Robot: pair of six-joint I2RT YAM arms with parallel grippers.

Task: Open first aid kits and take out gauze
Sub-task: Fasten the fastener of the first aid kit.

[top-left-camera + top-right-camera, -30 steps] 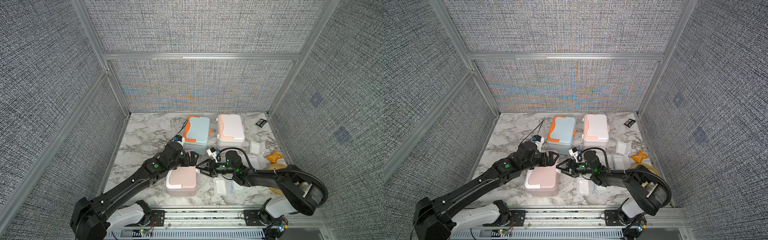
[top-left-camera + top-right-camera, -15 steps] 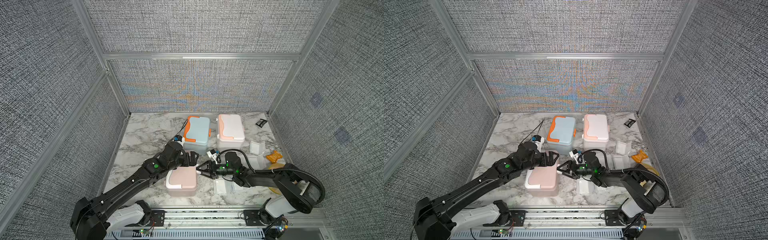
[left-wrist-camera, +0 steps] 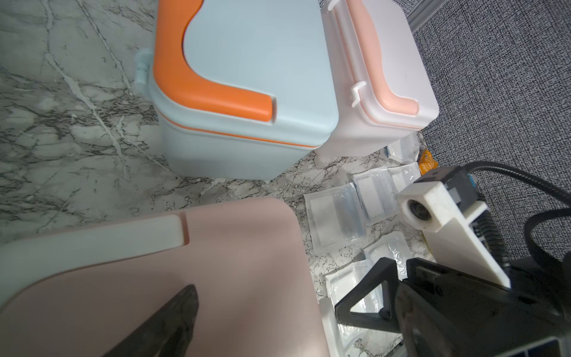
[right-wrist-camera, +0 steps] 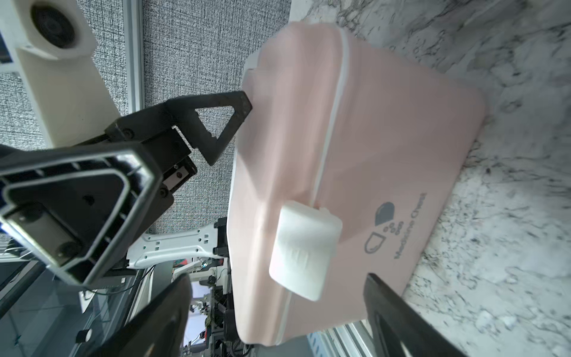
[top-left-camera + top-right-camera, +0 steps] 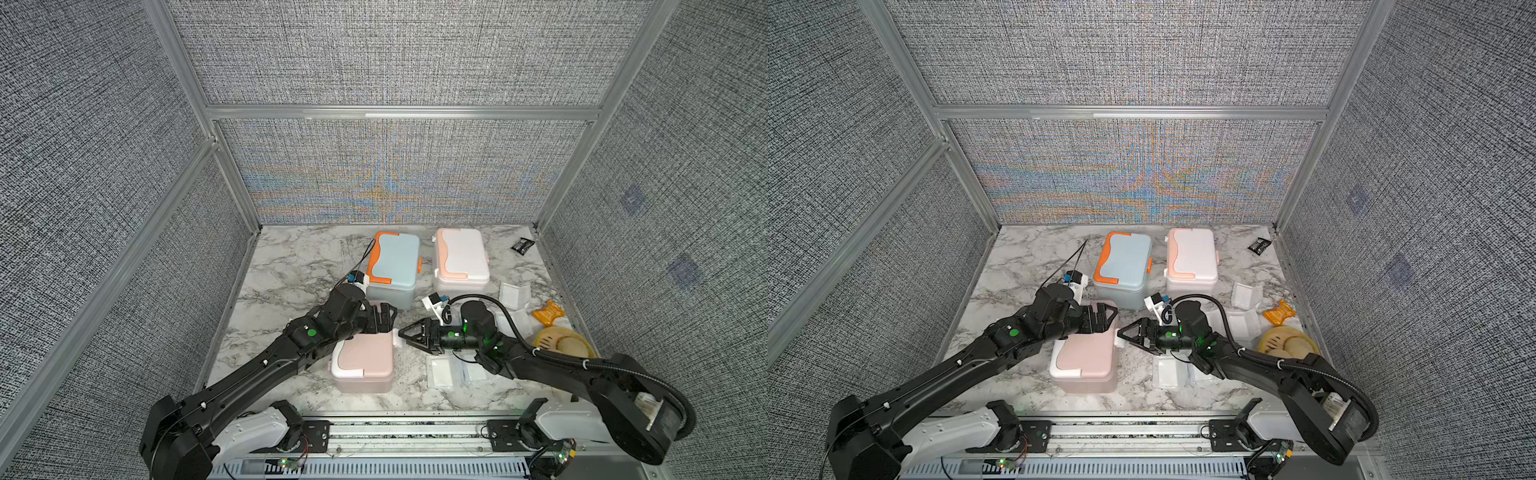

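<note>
The pink first aid kit [image 5: 365, 361] stands shut at the front, its white latch [image 4: 304, 250] facing right. My right gripper [image 5: 405, 334] is open, with one finger on each side of that latch and neither touching it. My left gripper [image 5: 384, 320] hovers over the back of the pink lid, open. The light blue kit [image 5: 395, 266] and the white and peach kit [image 5: 461, 259] stand shut behind. Gauze pads [image 5: 442, 370] lie under my right arm, and more gauze [image 5: 513, 295] lies further right.
A small black packet [image 5: 523, 244] lies in the back right corner. An orange packet [image 5: 548, 312] and a round yellow holed item [image 5: 559, 343] sit by the right wall. Fabric walls close in the marble table [image 5: 291, 266] on three sides.
My right gripper has slid a little to the right, with its open fingers around the pink kit's latch. The left gripper has stayed over the lid.
</note>
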